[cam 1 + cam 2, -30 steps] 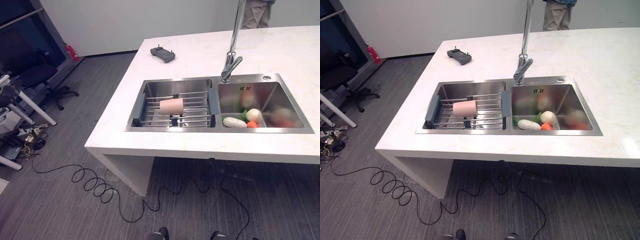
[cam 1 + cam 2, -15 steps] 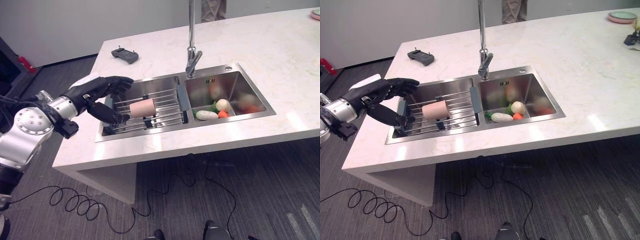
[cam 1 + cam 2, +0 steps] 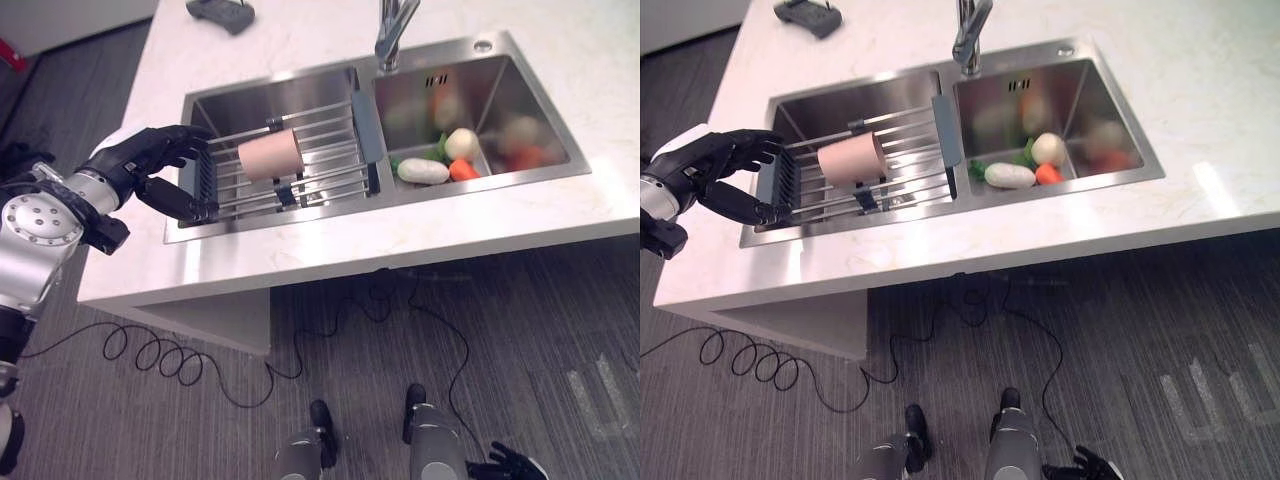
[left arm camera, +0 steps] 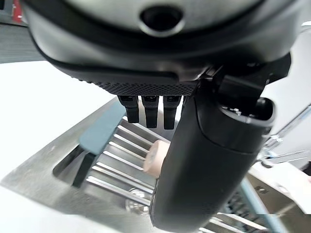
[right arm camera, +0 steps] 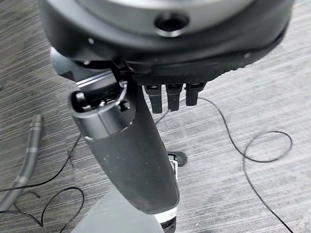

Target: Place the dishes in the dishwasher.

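While a pink cup [image 3: 270, 155] lies on the sink rack [image 3: 300, 175], the left robot hand [image 3: 150, 165] hovers spread beside it. White table [image 3: 400, 240]; grey carpet floor [image 3: 540, 340]. Right robot hand [image 5: 131, 150] relaxed over the floor.

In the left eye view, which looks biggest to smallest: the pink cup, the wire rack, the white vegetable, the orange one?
1. Wire rack
2. Pink cup
3. White vegetable
4. Orange vegetable

All four sit in the sink at similar distance, so the order looks sound.
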Robot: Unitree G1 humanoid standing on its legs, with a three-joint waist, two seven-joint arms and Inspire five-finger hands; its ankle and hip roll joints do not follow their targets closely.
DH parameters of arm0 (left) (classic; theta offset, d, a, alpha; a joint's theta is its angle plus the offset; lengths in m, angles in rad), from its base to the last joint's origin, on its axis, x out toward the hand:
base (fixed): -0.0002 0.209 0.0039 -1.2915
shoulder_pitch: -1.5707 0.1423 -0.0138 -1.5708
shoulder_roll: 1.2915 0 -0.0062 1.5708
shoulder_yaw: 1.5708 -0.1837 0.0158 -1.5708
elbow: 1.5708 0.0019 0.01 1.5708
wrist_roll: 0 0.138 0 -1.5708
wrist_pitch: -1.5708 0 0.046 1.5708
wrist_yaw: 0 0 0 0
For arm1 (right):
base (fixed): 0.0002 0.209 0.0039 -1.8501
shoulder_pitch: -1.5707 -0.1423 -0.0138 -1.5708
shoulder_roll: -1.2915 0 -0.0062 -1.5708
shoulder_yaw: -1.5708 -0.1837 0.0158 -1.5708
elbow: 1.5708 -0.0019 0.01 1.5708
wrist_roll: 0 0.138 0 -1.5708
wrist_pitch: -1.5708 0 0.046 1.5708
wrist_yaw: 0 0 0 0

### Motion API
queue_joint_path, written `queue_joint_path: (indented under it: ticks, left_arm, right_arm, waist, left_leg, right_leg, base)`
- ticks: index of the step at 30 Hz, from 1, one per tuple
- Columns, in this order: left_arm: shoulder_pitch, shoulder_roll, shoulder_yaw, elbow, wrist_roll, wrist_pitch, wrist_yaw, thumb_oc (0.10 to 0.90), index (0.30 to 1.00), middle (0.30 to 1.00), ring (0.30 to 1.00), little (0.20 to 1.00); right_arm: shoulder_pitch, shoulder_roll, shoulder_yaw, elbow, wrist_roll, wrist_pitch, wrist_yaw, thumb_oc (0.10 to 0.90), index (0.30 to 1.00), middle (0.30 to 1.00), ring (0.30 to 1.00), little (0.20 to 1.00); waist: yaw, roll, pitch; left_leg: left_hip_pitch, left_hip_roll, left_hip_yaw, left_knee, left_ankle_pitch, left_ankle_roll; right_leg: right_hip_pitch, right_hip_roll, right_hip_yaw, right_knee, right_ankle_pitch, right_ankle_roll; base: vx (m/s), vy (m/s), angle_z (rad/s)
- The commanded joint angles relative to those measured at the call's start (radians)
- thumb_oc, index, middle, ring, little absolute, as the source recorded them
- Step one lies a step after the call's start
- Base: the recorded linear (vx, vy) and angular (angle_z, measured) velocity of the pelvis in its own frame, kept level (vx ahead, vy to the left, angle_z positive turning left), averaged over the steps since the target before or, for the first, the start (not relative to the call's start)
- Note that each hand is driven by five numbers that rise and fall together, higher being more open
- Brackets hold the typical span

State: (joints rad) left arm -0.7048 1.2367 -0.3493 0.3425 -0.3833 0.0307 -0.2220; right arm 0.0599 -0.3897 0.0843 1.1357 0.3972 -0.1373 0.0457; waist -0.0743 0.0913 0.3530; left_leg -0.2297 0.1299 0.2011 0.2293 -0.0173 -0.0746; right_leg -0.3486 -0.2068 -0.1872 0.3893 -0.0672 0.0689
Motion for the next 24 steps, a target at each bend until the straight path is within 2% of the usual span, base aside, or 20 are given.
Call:
queue_joint_path:
  ticks: [1, 10, 14, 24]
  left_arm:
    - [-0.119, 0.082, 0.133, 0.018, 0.029, -0.112, 0.142, 0.8, 0.9, 0.9, 0.9, 0.9]
    - [-0.105, 0.074, 0.176, -0.015, 0.048, -0.2, 0.237, 0.8, 0.9, 0.9, 0.9, 0.9]
    - [-0.108, 0.065, 0.198, -0.08, 0.074, -0.182, 0.291, 0.8, 0.9, 0.9, 0.9, 0.9]
    - [-0.121, 0.061, 0.228, -0.091, -0.004, -0.221, 0.347, 0.8, 0.9, 0.9, 0.9, 0.9]
  right_arm:
    - [0.038, -0.036, 0.013, -0.015, 0.05, -0.009, 0.0, 0.8, 0.9, 0.9, 0.9, 0.9]
    - [0.019, -0.047, 0.028, -0.046, 0.059, 0.001, -0.006, 0.8, 0.9, 0.9, 0.9, 0.9]
    - [0.007, -0.051, 0.029, -0.071, 0.063, 0.018, -0.006, 0.8, 0.9, 0.9, 0.9, 0.9]
    - [0.01, -0.045, 0.037, -0.064, 0.039, 0.011, -0.008, 0.8, 0.9, 0.9, 0.9, 0.9]
  waist:
    - [-0.007, -0.01, -0.03]
    - [-0.006, -0.019, 0.034]
    - [-0.004, -0.027, 0.052]
    - [-0.007, -0.018, 0.06]
  left_leg:
    - [-0.037, 0.029, -0.03, 0.071, -0.081, -0.029]
    - [-0.083, 0.022, -0.038, 0.071, -0.069, -0.03]
    - [-0.096, 0.021, -0.037, 0.071, -0.067, -0.029]
    - [-0.089, 0.021, -0.034, 0.071, -0.064, -0.032]
  right_leg:
    - [0.101, -0.074, 0.024, -0.089, 0.009, 0.156]
    - [0.053, -0.081, 0.033, -0.089, 0.027, 0.159]
    - [0.038, -0.077, 0.038, -0.089, 0.03, 0.159]
    - [0.047, -0.083, 0.032, -0.089, 0.031, 0.157]
  base:
    - [0.0, 0.034, -0.01]
    - [-0.01, 0.005, -0.04]
    - [-0.01, -0.007, -0.03]
    - [0.03, 0.014, -0.01]
